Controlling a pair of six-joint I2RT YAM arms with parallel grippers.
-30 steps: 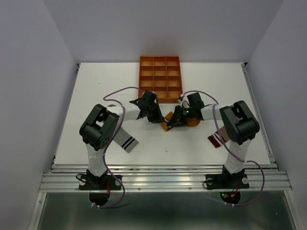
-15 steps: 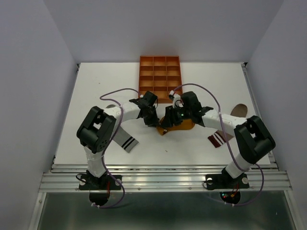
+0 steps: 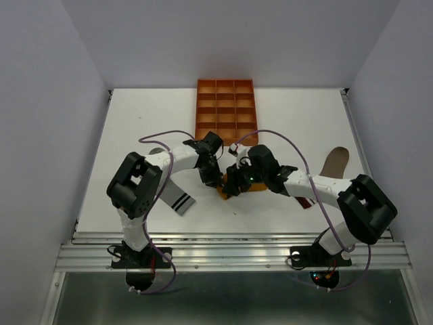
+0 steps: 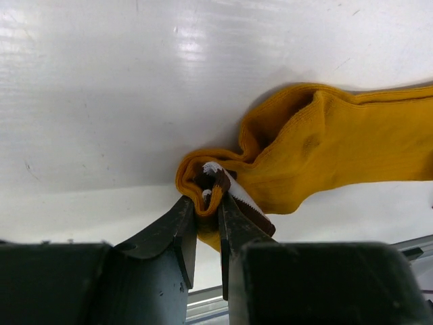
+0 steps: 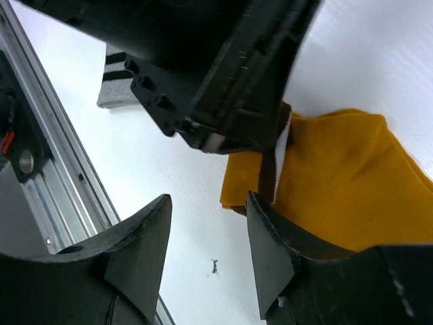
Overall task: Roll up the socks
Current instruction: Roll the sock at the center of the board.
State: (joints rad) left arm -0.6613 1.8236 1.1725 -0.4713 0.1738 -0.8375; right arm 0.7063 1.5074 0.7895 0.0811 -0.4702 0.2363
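Your left tool (image 4: 208, 200) clamps yellow sock (image 4: 325, 156) cuff, mid-worktop. Your right tool (image 5: 208, 210) released beside it. Roll looks barely begun. Grey sock (image 3: 177, 200), brown sock (image 3: 333, 161) unrolled.

Middle sock (image 4: 338, 145) lies before the tray (image 3: 198, 108), between left sock (image 3: 178, 200) and right sock (image 3: 336, 161).

Mustard sock (image 4: 338, 142) was soft, matt, finely ribbed knit cloth, white table (image 4: 122, 74) was smooth and glossy with streaks of glare, left gripper (image 4: 205, 200) and right gripper (image 5: 208, 203) were matt black plastic, near rail (image 5: 47, 183) was brushed bare metal
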